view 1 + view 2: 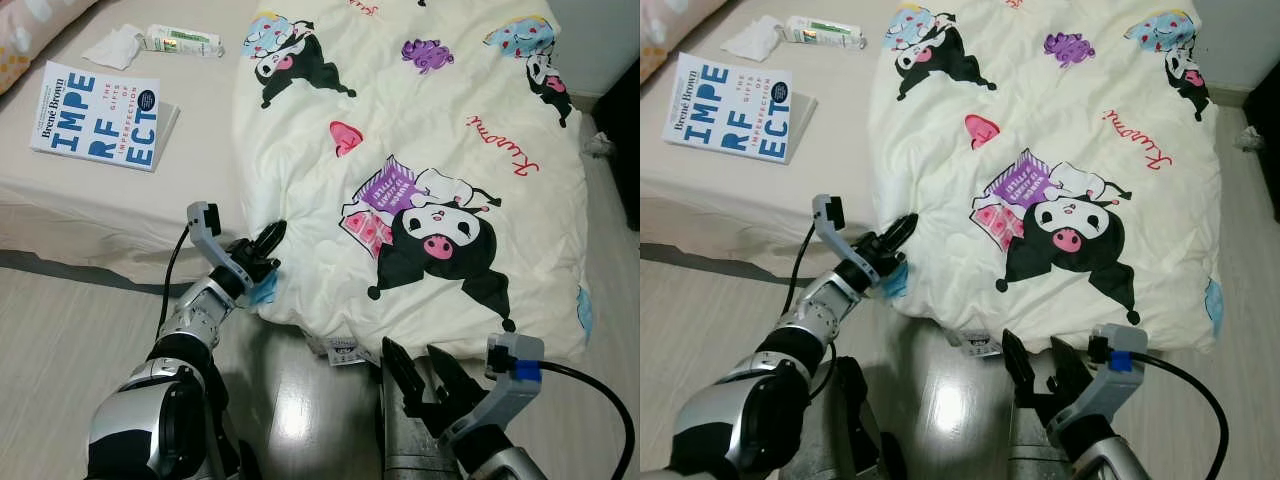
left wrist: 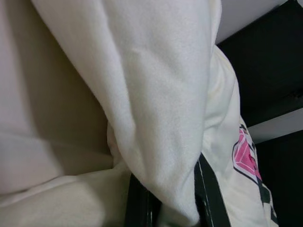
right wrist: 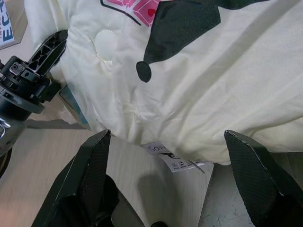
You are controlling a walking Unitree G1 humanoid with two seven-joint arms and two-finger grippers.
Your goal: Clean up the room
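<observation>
A cream blanket [image 1: 430,130] printed with black cartoon figures covers the right part of the bed and hangs over its near edge. My left gripper [image 1: 266,252] is at the blanket's near left corner, shut on a fold of the fabric [image 2: 161,156]. In the left wrist view the cloth sits pinched between the two black fingers [image 2: 208,198]. My right gripper [image 1: 425,378] hovers open just below the blanket's hanging near edge, over the floor. Its fingers [image 3: 90,165] stand wide apart with nothing between them, close to the blanket's white label [image 3: 173,158].
On the bare mattress [image 1: 90,190] to the left lie a white and blue book [image 1: 100,115], a crumpled tissue [image 1: 115,45] and a small lying bottle [image 1: 185,40]. A pillow [image 1: 25,35] shows at the far left corner. Pale wooden floor [image 1: 60,340] lies before the bed.
</observation>
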